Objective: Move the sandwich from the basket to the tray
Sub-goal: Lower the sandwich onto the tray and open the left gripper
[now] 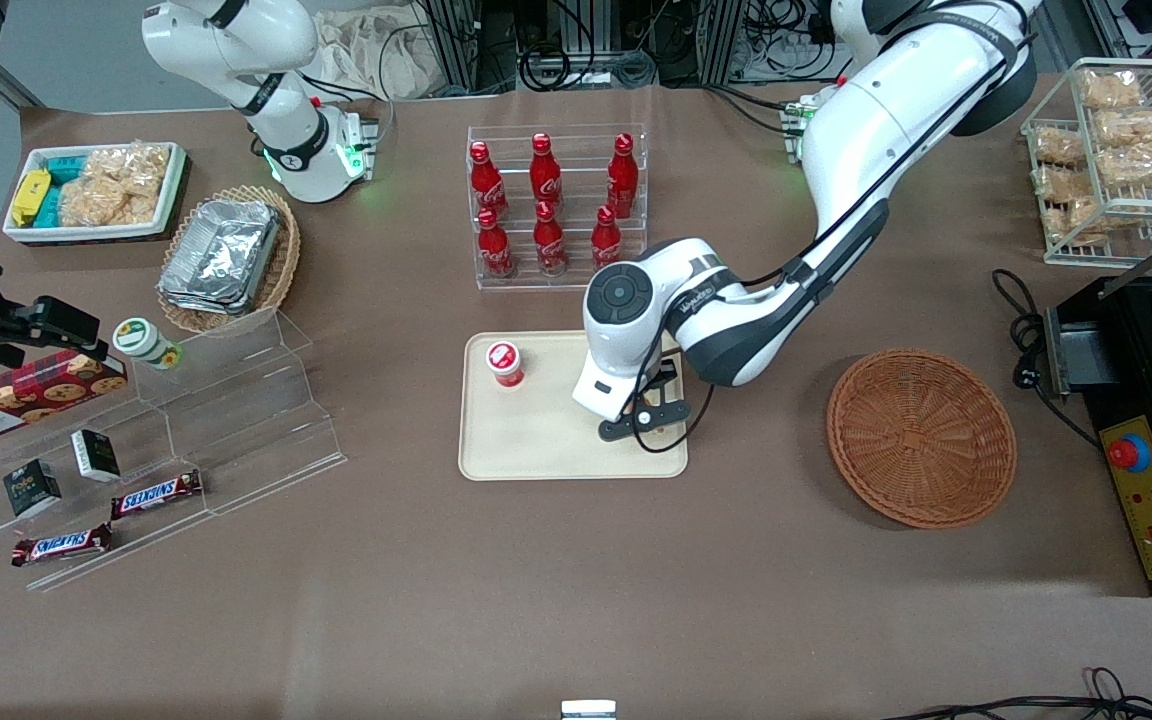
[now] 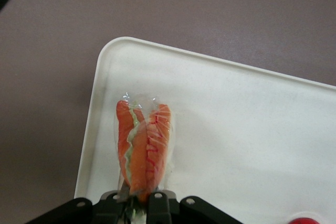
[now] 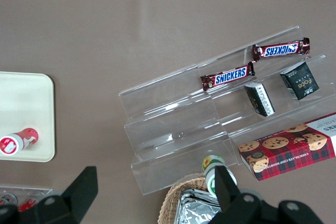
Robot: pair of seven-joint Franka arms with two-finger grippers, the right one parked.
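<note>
- The claw is seen over the tray, at the tray's end nearest the working arm's side of the surface.
- In the left wrist view the claw is clenched on the sandwich; the wedge is gripped at one end, and its orange-red and green filling edge faces the camera through a clear wrap.
- The sandwich is held above a corner region of the tray, close to the rim; whether it already touches the tray floor cannot be told.
- The basket lies empty on the surface, well apart from the tray, toward the working arm's end.
- A small red-capped cup stands on the tray, apart from the claw and nearer the parked arm's end.
- The step in hand is judged to be the placing: the carry from the basket looks complete and only the set-down and release remain.
- The next move is judged to call for a short lowering until the wedge rests on the tray, then an opening of the fingers and a straight lift away.
- Care is called for because the sandwich hangs near the rim; a slight shift toward the tray's middle may be needed so that it does not tip onto the edge.
</note>
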